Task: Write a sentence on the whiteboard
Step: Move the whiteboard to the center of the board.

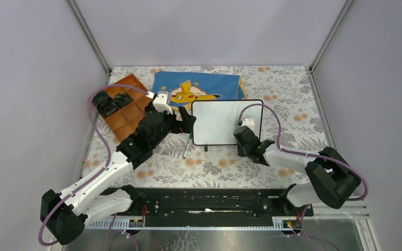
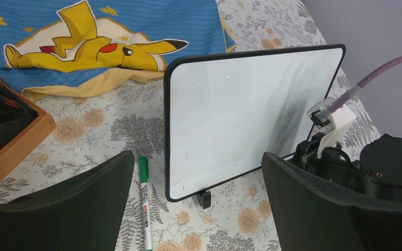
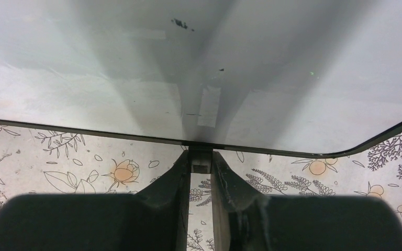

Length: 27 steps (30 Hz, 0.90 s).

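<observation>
The whiteboard (image 1: pixel 225 122) stands on the flowered table, white with a thin black frame. Its face (image 2: pixel 241 110) is blank apart from a few small specks; no sentence shows on it. My right gripper (image 1: pixel 242 137) is at the board's near right edge, its fingers shut on a little black foot (image 3: pixel 201 165) under the frame (image 3: pixel 136 137). A green-capped marker (image 2: pixel 145 204) lies on the table (image 1: pixel 188 149) just left of the board's near left corner. My left gripper (image 2: pixel 198 172) hovers wide open over that corner, and the marker lies beside its left finger (image 2: pixel 84 204).
A blue Pikachu cloth (image 1: pixel 199 89) lies behind the board, shown at the upper left of the left wrist view (image 2: pixel 99 36). An orange compartment tray (image 1: pixel 123 107) with dark items sits at the far left. Metal posts (image 1: pixel 91 39) and grey walls enclose the table.
</observation>
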Each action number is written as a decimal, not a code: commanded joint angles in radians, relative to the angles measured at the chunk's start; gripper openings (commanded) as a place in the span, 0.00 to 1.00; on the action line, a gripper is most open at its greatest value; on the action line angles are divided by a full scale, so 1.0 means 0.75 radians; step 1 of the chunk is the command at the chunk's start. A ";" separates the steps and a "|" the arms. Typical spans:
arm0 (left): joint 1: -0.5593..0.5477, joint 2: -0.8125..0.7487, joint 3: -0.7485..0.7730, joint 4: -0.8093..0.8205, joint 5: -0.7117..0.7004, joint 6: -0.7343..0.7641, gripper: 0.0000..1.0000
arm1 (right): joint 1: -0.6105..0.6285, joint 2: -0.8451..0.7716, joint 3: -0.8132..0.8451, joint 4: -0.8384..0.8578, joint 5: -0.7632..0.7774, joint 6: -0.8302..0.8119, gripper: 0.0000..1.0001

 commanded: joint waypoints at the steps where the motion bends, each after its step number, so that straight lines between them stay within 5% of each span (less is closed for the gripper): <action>1: -0.005 -0.004 0.007 0.050 -0.022 0.025 0.99 | -0.021 0.039 0.046 0.010 -0.022 -0.042 0.10; 22: -0.006 -0.038 0.000 0.041 -0.075 0.043 0.99 | -0.015 -0.359 -0.046 -0.115 -0.190 0.010 0.84; 27: -0.005 -0.045 -0.004 0.039 -0.099 0.052 0.99 | -0.006 -0.551 -0.033 -0.247 -0.213 0.027 0.91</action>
